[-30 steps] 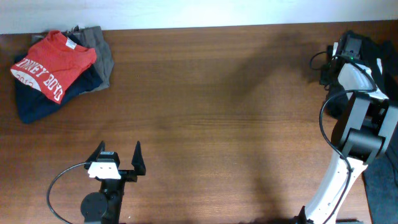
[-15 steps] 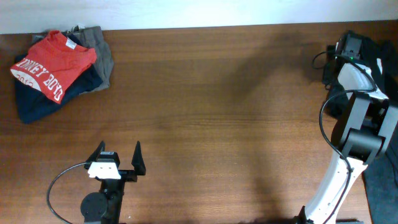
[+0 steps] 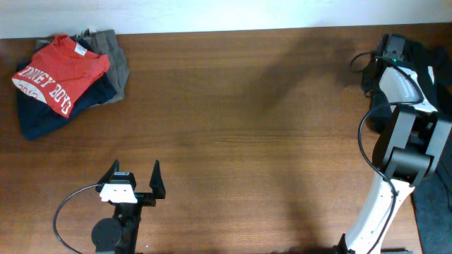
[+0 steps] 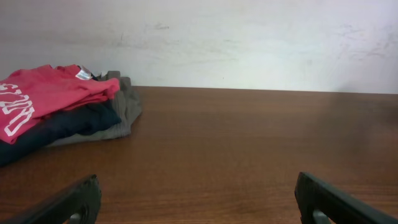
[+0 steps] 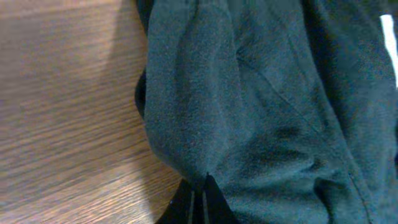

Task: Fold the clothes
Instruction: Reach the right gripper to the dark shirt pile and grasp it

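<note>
At the table's far right edge lies a black garment (image 5: 261, 93) with a white mark near its right side. In the right wrist view my right gripper (image 5: 203, 179) is shut, pinching a fold of it at the fingertips. Overhead, that gripper (image 3: 390, 44) sits at the back right over the dark fabric (image 3: 436, 60). A folded pile rests at the back left: a red shirt with white lettering (image 3: 60, 74) on a navy one (image 3: 39, 120) and a grey one (image 3: 119, 63). My left gripper (image 3: 134, 169) stands open near the front edge, holding nothing.
The wooden table (image 3: 247, 127) runs up to a white wall (image 4: 249, 43) at the back. The right arm's white base (image 3: 374, 212) stands at the front right. More dark cloth hangs past the table's right edge (image 3: 432, 212).
The right gripper has closed on the black fabric and shifted slightly toward the back of the table. The left arm and the folded pile have not moved.
</note>
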Controlling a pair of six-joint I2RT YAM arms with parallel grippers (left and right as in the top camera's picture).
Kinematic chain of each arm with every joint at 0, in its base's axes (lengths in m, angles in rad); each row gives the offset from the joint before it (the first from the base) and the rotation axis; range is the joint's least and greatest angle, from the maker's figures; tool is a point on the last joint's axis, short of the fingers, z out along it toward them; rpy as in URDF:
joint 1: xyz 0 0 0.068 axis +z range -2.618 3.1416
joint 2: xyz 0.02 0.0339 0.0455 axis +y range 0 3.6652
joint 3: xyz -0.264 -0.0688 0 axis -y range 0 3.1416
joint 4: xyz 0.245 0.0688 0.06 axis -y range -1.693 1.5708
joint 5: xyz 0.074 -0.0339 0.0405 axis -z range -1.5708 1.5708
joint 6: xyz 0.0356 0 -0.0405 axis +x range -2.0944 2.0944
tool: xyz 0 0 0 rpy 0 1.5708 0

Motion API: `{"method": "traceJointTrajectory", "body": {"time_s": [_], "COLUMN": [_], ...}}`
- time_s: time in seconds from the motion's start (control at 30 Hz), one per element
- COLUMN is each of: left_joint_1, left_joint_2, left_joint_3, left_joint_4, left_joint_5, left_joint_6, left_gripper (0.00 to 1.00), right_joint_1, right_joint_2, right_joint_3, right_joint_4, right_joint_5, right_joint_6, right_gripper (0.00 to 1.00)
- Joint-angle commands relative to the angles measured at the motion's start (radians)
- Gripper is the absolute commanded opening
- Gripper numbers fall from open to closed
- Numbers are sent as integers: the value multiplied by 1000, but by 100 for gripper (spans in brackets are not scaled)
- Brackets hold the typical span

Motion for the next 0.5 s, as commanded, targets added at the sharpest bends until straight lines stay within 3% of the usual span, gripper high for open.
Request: {"method": "traceJointTrajectory", "body": {"time_s": [0.0,0.2,0.3,0.47], "left_joint_1": [5,5,5,5], "left_joint_2": [-6,-7,-7,-7], "left_joint_3": [-7,-7,-7,-7], "left_joint_4": [-1,-1,-1,-1], "left_joint_5": [-6,-6,-6,-6], "left_joint_6": [-2,-2,-2,-2], "left_gripper": [99,99,99,99], "right_joint_1": [11,11,14,37], "right_joint_2": [-92,-163,-192,-270], "right_joint_3": [24,24,24,24], "right_joint_4": [3,-8,-24,-47], "right_joint_5": [12,12,12,12], "right_joint_6": [22,27,48,104], "right_gripper": [5,11,4,4]}}
